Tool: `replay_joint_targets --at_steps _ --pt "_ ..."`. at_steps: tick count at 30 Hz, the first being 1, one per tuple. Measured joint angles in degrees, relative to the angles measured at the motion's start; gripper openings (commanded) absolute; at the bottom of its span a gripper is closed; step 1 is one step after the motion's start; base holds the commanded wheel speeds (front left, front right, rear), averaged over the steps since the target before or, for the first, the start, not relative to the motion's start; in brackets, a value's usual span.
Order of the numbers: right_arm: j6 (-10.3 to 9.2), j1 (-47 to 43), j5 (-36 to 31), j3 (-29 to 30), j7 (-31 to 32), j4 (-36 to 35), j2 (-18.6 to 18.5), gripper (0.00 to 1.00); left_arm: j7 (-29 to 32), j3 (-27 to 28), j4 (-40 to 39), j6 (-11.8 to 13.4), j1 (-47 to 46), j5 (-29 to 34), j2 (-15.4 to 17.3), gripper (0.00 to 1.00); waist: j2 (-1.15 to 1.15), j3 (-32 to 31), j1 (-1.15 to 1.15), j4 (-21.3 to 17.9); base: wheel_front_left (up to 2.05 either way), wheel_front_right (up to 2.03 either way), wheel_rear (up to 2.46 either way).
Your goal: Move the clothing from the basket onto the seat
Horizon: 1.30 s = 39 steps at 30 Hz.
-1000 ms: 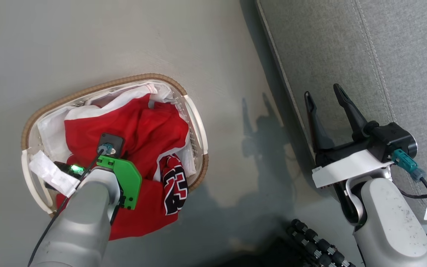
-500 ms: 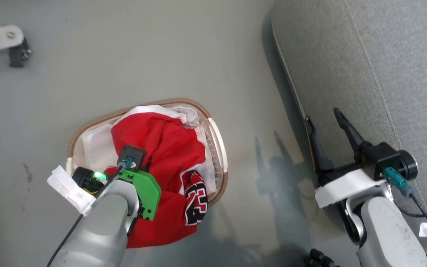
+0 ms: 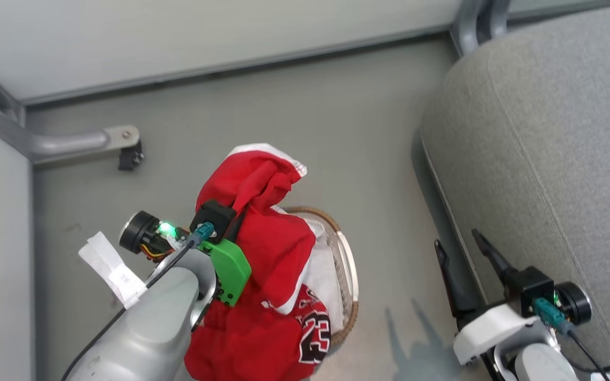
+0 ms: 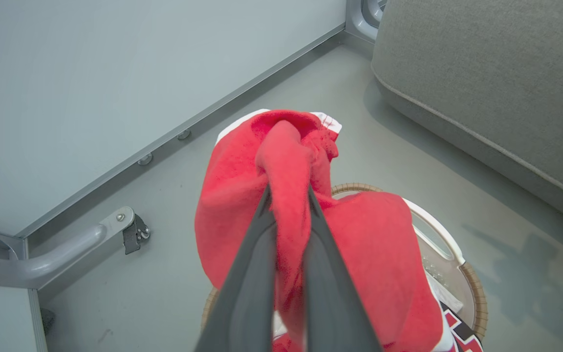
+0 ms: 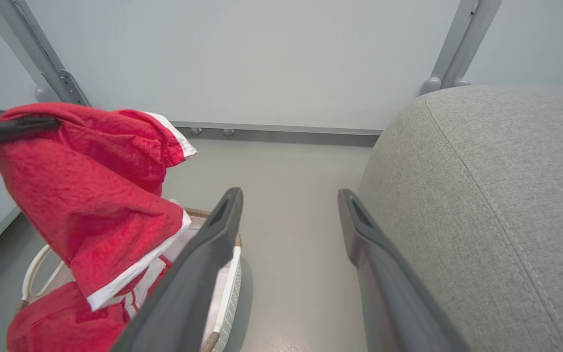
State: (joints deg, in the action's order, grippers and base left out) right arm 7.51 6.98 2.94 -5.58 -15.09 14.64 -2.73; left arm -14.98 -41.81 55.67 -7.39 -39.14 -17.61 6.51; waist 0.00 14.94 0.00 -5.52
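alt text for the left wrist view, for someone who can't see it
The left gripper is shut on a bunch of red clothing, which hangs from its dark fingers over the white basket on the grey floor. The grey seat is at the upper right, and a pale wall at the upper left.

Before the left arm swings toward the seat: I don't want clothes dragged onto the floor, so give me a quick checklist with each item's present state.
1. Left gripper shut on the clothing: ok.
2. Held garment lifted free of the basket: cannot tell; its lower edge hangs at the clothes below.
3. All clothing in the grip: not ok; the number 23 jersey lies at the basket's rim.
4. Right gripper out of the way: not ok; it hangs open between basket and seat.
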Motion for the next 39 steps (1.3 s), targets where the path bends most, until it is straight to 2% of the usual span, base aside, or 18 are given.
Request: replay_joint_targets --at_steps 9,19,25,32,39 --pt "0.00 -4.96 0.60 -0.85 0.00 0.58 -0.02 1.00 0.14 -6.60 -10.66 -0.01 -3.42 -0.02 4.67 0.00 0.00 -10.42 0.00 3.11 0.00 0.00 0.00" --pt "0.00 -4.92 1.07 -3.90 0.00 -0.01 -0.03 1.00 3.91 -10.01 -20.05 -0.01 -11.07 -2.56 8.48 0.00 0.00 -16.81 0.00 5.42 0.00 0.00 0.00" --pt "0.00 -3.56 1.70 -6.31 0.00 -0.45 -0.03 1.00 5.63 -10.83 -22.79 -0.02 -13.35 -3.47 8.64 0.00 0.00 -17.57 0.00 5.78 0.00 0.00 0.00" --pt "0.00 -0.16 5.89 -10.82 0.00 -1.30 -0.04 1.00 6.72 -11.83 -24.50 -0.02 -14.71 -4.10 7.87 0.00 0.00 -17.51 0.00 5.91 0.00 0.00 0.00" --pt "0.00 3.28 14.88 -15.89 0.00 -0.47 -0.02 1.00 7.19 -12.43 -25.40 -0.11 -15.49 -4.54 6.67 0.00 0.00 -17.28 0.00 6.65 0.00 0.00 0.00"
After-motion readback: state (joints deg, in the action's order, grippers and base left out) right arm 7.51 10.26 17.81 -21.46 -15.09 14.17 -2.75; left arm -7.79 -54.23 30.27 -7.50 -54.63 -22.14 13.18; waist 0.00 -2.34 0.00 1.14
